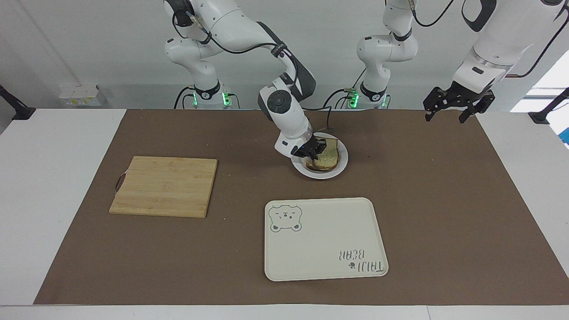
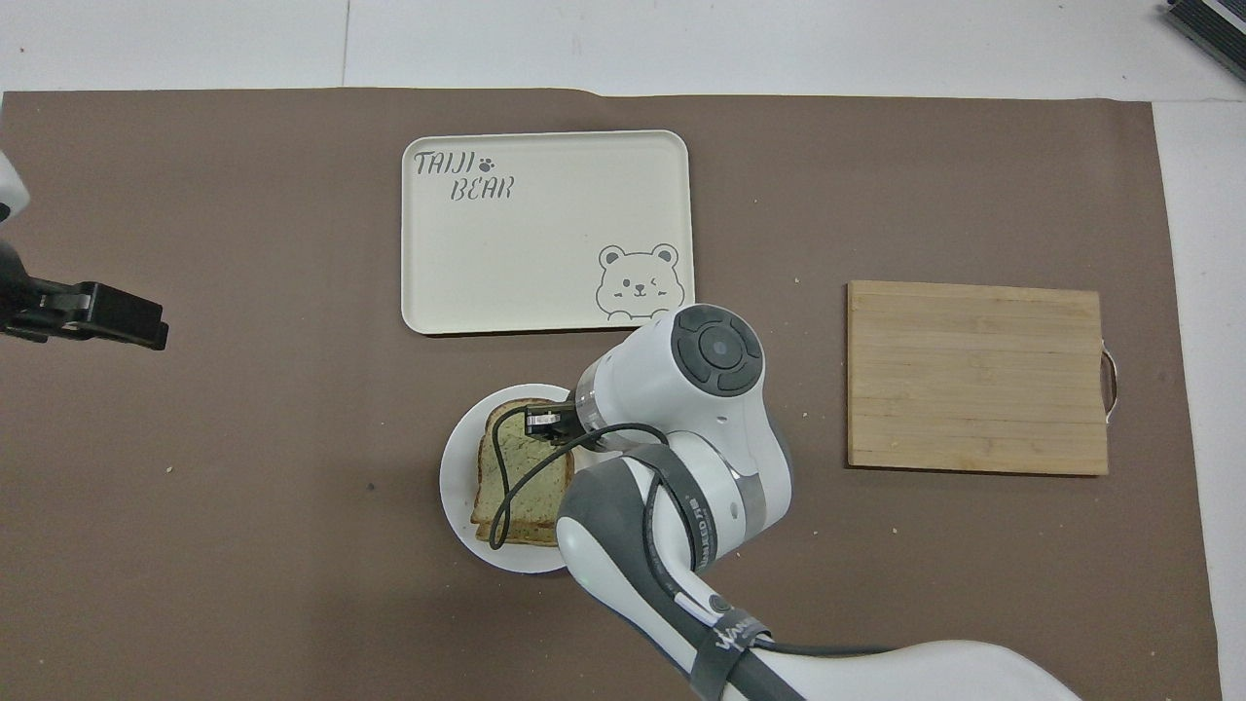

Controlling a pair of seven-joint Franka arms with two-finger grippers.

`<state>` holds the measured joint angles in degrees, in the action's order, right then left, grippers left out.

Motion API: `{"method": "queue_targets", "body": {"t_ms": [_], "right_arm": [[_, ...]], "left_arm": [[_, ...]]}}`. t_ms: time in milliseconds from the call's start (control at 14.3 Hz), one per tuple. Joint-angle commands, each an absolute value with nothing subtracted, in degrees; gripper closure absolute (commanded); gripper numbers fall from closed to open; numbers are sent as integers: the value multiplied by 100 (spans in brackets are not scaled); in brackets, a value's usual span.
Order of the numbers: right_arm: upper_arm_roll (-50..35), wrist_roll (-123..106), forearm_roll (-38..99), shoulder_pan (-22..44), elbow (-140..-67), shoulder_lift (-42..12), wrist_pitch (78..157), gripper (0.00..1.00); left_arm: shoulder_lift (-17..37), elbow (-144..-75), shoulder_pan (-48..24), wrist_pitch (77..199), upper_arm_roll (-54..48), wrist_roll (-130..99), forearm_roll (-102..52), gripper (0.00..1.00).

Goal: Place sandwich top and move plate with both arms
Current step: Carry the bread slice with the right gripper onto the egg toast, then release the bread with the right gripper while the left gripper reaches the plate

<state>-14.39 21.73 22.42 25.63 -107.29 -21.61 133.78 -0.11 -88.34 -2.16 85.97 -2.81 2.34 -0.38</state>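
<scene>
The sandwich top [image 1: 330,152], a plain pale slice with a brown crust, is held just above the lower bread slice [image 1: 316,167] on the small white plate [image 1: 341,165]. It covers the fried egg. My right gripper [image 1: 316,151] is low over the plate's rim toward the right arm's end and is shut on the edge of the sandwich top. The overhead view shows the same slice [image 2: 521,477], plate [image 2: 456,487] and right gripper [image 2: 540,424]. My left gripper [image 1: 445,118] is open and empty, and it waits in the air over the left arm's end of the table [image 2: 136,326].
A cream tray with a bear drawing [image 1: 324,240] [image 2: 545,234] lies farther from the robots than the plate. A wooden cutting board [image 1: 164,186] [image 2: 973,375] lies toward the right arm's end. A brown mat covers the table.
</scene>
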Motion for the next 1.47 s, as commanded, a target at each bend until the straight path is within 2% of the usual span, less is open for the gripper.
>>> {"method": "queue_targets", "body": {"t_ms": [0, 420, 490, 560, 910, 1120, 1400], "right_arm": [[-1441, 1846, 2364, 2505, -10986, -2022, 13447, 100], [-1441, 1590, 2355, 2461, -11048, -2004, 13438, 100], [-1433, 1617, 2355, 2452, -11004, -2013, 13421, 73], [-1424, 1608, 2268, 2452, -10987, -2021, 13430, 1], [-1345, 1853, 995, 2443, -10793, -1996, 13403, 0], [-1231, 1916, 738, 2339, -10784, -1671, 13342, 0], [-1213, 1916, 38, 1847, -10784, -1127, 12860, 0]], "left_arm": [[-123, -8921, -158, 8569, -325, 202, 70, 0], [-149, -8973, -246, 8578, -343, 246, 70, 0], [-158, -9026, -255, 8578, -395, 255, 27, 0], [-176, -9105, -272, 8569, -413, 255, -130, 0], [-237, -9640, -308, 8771, -422, 229, -878, 0], [-255, -9965, -342, 9069, -422, 368, -1212, 0], [-466, -10730, -641, 9815, -422, 422, -1563, 0]]}}
